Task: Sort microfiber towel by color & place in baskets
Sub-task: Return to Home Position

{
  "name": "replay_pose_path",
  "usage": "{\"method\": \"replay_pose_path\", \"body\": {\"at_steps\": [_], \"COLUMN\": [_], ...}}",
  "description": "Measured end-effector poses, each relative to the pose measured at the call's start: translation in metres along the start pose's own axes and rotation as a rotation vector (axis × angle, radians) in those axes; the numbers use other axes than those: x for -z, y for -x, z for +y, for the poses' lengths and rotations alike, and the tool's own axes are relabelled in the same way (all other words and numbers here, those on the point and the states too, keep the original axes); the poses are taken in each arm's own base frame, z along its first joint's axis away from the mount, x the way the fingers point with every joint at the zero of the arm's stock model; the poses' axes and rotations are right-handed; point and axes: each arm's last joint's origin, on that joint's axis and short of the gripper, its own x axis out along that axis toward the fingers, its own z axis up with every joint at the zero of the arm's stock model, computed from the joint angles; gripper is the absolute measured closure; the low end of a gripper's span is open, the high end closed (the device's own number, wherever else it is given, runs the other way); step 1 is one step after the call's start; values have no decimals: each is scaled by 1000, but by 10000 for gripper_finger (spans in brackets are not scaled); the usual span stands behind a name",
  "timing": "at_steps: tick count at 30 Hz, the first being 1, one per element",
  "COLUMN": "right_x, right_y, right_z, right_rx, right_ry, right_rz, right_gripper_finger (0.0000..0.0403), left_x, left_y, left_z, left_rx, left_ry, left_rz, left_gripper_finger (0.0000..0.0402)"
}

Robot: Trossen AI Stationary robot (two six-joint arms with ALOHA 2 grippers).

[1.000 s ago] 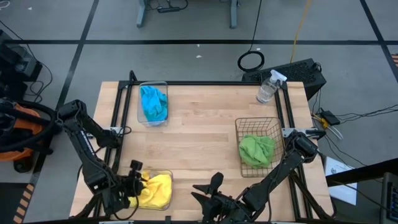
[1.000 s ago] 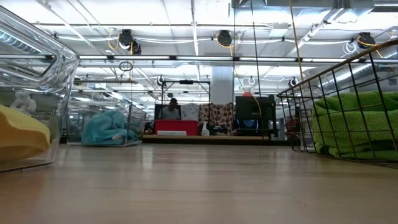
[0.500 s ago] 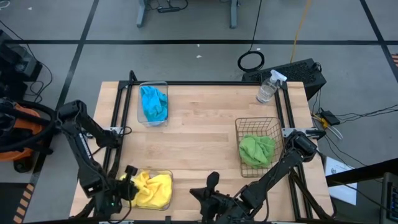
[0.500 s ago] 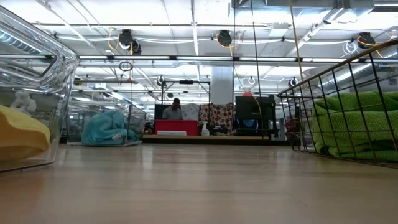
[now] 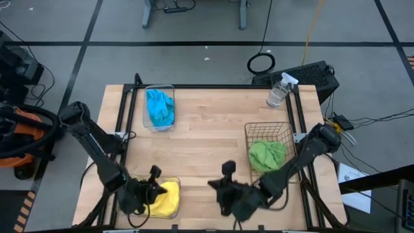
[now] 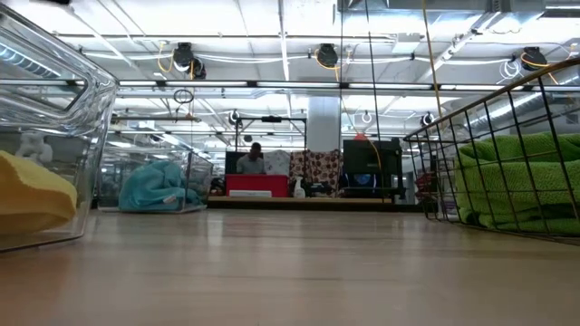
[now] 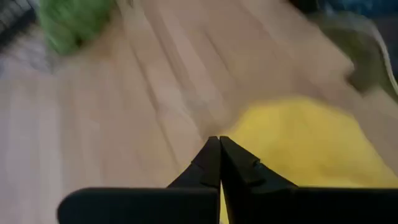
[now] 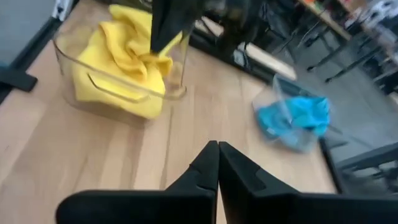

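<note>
the left gripper (image 5: 155,173) hovers at the rim of the near clear tub (image 5: 178,189), fingers pinched together on nothing — the yellow towels (image 5: 167,197) lie inside it. the right gripper (image 5: 228,169) hangs over the table (image 5: 207,136) near its front edge, likewise clamped and empty. blue towels (image 5: 160,107) sit in the far clear tub (image 5: 145,111), green towels (image 5: 267,155) in the wire basket (image 5: 266,129).

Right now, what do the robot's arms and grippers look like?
Both the left arm and right arm are matte black, slim links between bulky rounded joints. The left gripper and right gripper each have two dark tapered fingers on a black crossbar.
</note>
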Motion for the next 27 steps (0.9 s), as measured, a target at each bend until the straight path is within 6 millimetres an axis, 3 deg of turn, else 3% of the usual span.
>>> {"method": "replay_pose_path", "body": {"at_steps": [6,16,19,27], "right_x": [33,76,98,153], "right_y": [-9,18,20,15], "right_z": [-33,-114,-133,-164], "right_rx": [-102,-184,-204,-184], "right_ry": [-87,-122,-120,-163], "right_rz": [-70,-300,-360,-400], "right_gripper_finger": [402,403,403,403], "left_x": [-21,-27,-25,-5], "left_y": [20,69,68,39], "left_z": [36,90,109,152], "left_rx": [-44,-166,-186,-172], "left_ry": [-9,-2,16,107], "left_rz": [-147,-354,-392,-403], "left_gripper_finger": [399,400,400,400]}}
